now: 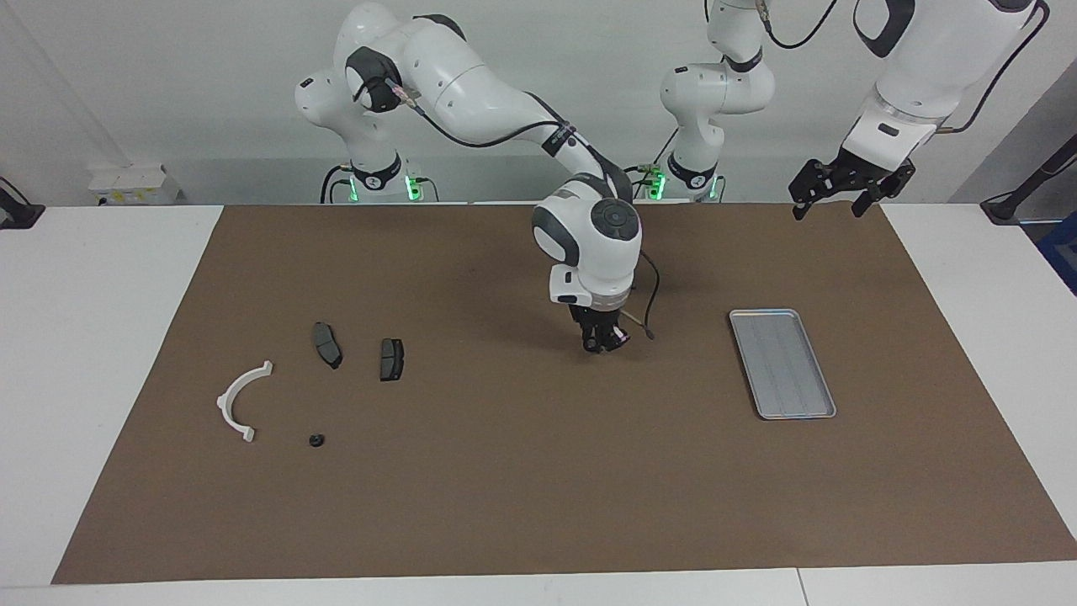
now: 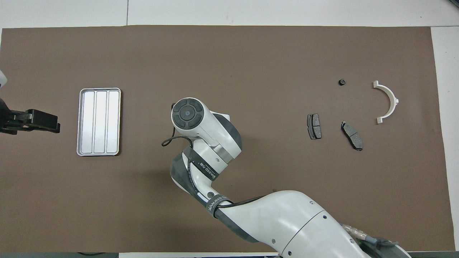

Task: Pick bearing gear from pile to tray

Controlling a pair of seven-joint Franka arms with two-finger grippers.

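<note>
The pile lies toward the right arm's end of the table: a white half-ring bracket (image 1: 224, 402) (image 2: 394, 100), two dark brake pads (image 1: 327, 344) (image 1: 391, 358) (image 2: 314, 126) (image 2: 352, 135), and one small black gear (image 1: 316, 439) (image 2: 342, 82) farthest from the robots. The silver tray (image 1: 782, 362) (image 2: 99, 122) lies toward the left arm's end with nothing in it. My right gripper (image 1: 602, 341) hangs low over the bare mat between pile and tray. In the overhead view its own wrist hides it. My left gripper (image 1: 829, 200) (image 2: 46, 123) is open and waits, raised, beside the tray.
A brown mat (image 1: 538, 488) covers most of the white table. A black cable (image 1: 649, 311) loops from the right wrist. The right arm's forearm (image 2: 287, 215) stretches over the mat's edge nearest the robots.
</note>
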